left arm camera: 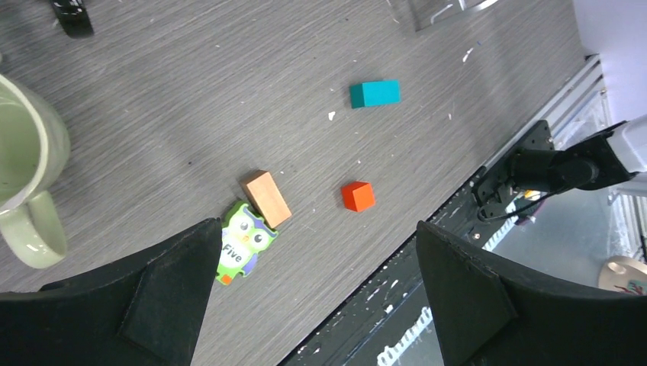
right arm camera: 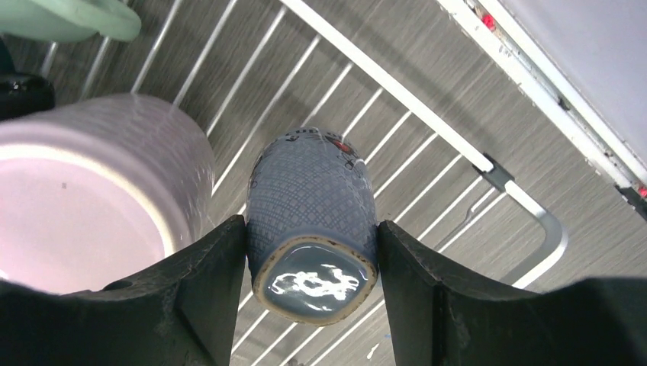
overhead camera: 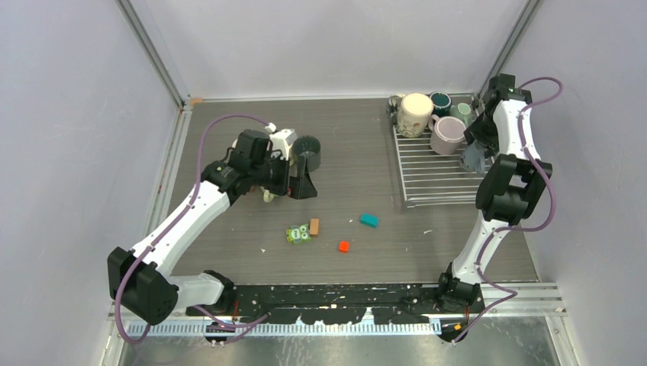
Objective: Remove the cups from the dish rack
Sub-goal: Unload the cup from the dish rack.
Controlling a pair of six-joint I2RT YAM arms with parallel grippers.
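The dish rack (overhead camera: pixel 439 179) lies at the back right. In it stand a cream mug (overhead camera: pixel 416 114), a dark teal mug (overhead camera: pixel 440 101), a pale green mug (overhead camera: pixel 460 112) and a mauve-pink mug (overhead camera: pixel 446 135). My right gripper (overhead camera: pixel 474 156) is shut on a small blue-grey textured cup (right arm camera: pixel 313 221) over the rack bars (right arm camera: pixel 427 152), beside the mauve-pink mug (right arm camera: pixel 91 198). My left gripper (left arm camera: pixel 317 229) is open and empty above the table. A dark mug (overhead camera: pixel 307 152) stands on the table just behind it. A pale green mug (left arm camera: pixel 23 168) stands at its left.
Small toy blocks lie mid-table: teal (overhead camera: pixel 369 220), red (overhead camera: pixel 344 246), brown (overhead camera: pixel 314 226), and a green owl piece (overhead camera: pixel 297 234). Walls close in left, right and back. A black rail (overhead camera: pixel 343 293) runs along the near edge.
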